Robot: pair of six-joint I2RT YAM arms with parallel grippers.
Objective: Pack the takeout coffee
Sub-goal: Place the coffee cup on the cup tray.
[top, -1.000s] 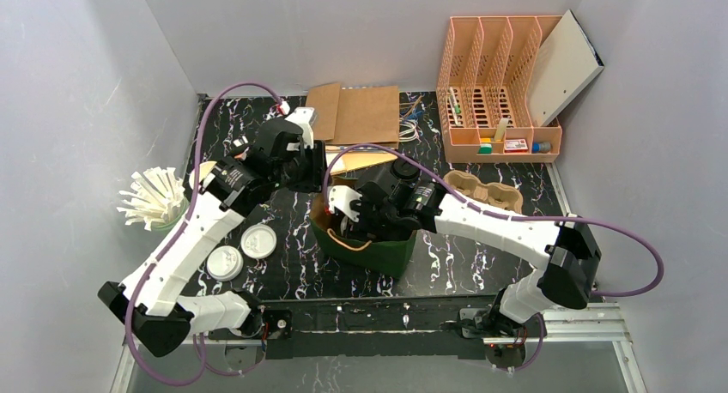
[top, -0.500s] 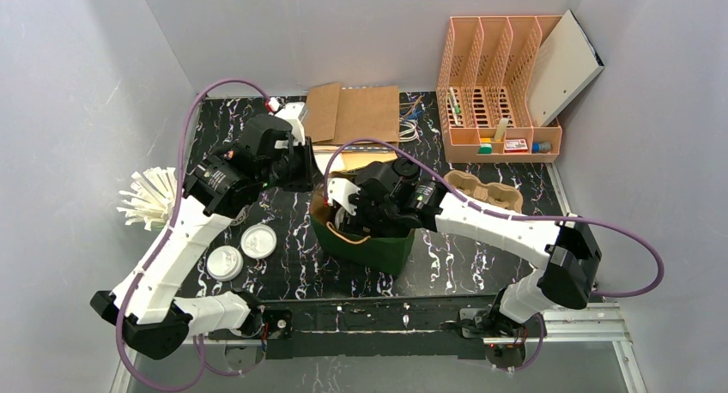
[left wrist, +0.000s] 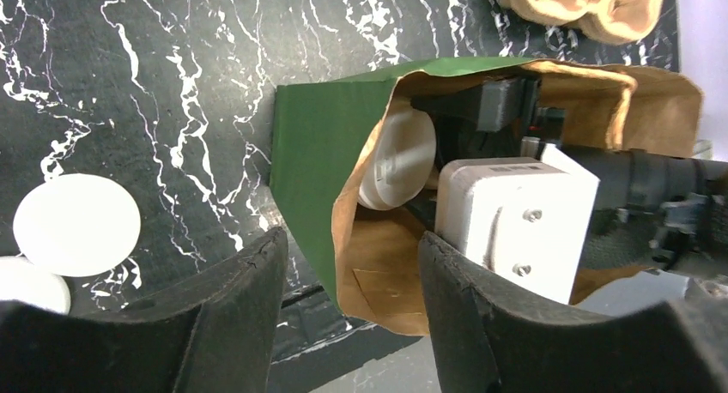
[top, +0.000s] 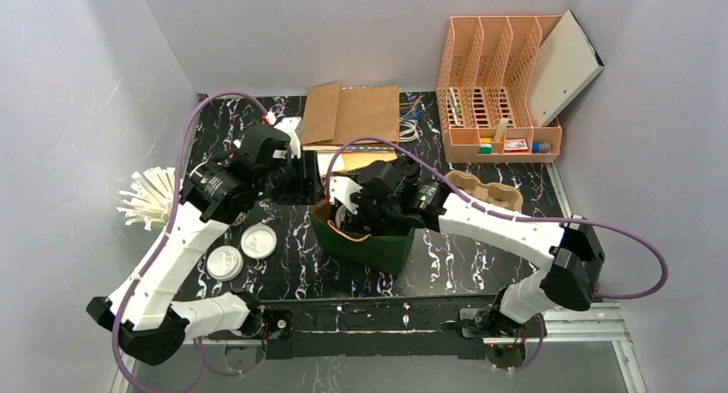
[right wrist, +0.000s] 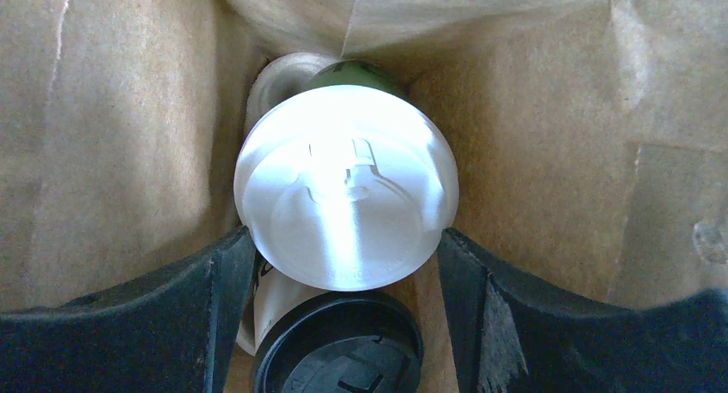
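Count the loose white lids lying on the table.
2: one lid left of the green bag, the other beside it, nearer the left arm's base. Others may hide under the arms.

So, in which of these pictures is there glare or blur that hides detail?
Right wrist view: the white plastic lid is overexposed, its embossing nearly washed out, while the black round lid below is readable. Left wrist view: the near black fingers look soft and dark, the green paper bag sharp. Top view: even light, no strong glare.
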